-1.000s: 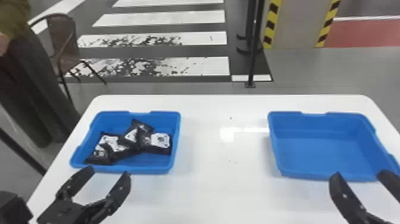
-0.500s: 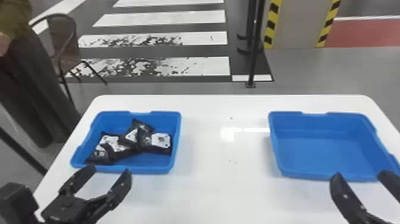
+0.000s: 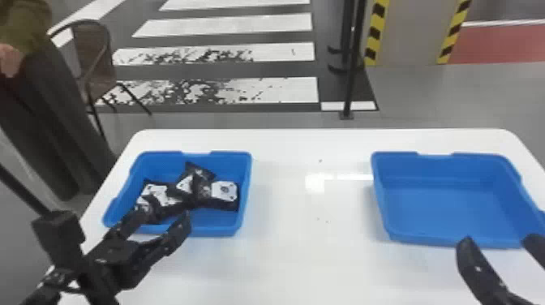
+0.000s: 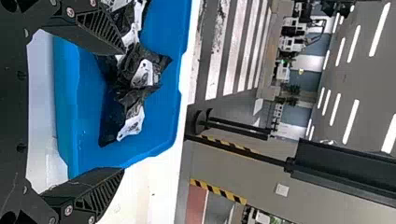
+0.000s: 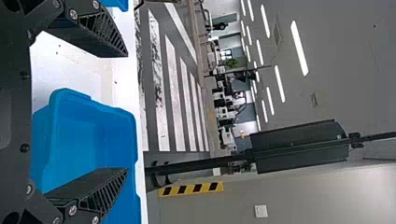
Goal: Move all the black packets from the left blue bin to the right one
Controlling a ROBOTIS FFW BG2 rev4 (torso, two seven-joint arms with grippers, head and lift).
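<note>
In the head view my left gripper (image 3: 164, 222) stands open over the near edge of the left blue bin (image 3: 198, 233), one fingertip overlapping the packets. Several black packets (image 3: 198, 188) with white labels lie heaped in that bin. The left wrist view has the open left gripper (image 4: 125, 112) with the black packets (image 4: 128, 88) beyond its fingers, nothing held. My right gripper (image 3: 496, 243) is parked open at the near side of the right blue bin (image 3: 446, 211), which holds nothing. From the right wrist, the right gripper (image 5: 127, 112) has an empty gap, the right bin (image 5: 88, 140) beyond.
Both bins rest on a white table (image 3: 308, 259), with a wide stretch of tabletop between them. Behind the table are a thin black post (image 3: 352, 81) and a chair (image 3: 91, 61). A person stands at the far left.
My left gripper has moved forward and to the right, from in front of the left bin to over its near edge, still open. The right gripper and the packets have stayed put.
</note>
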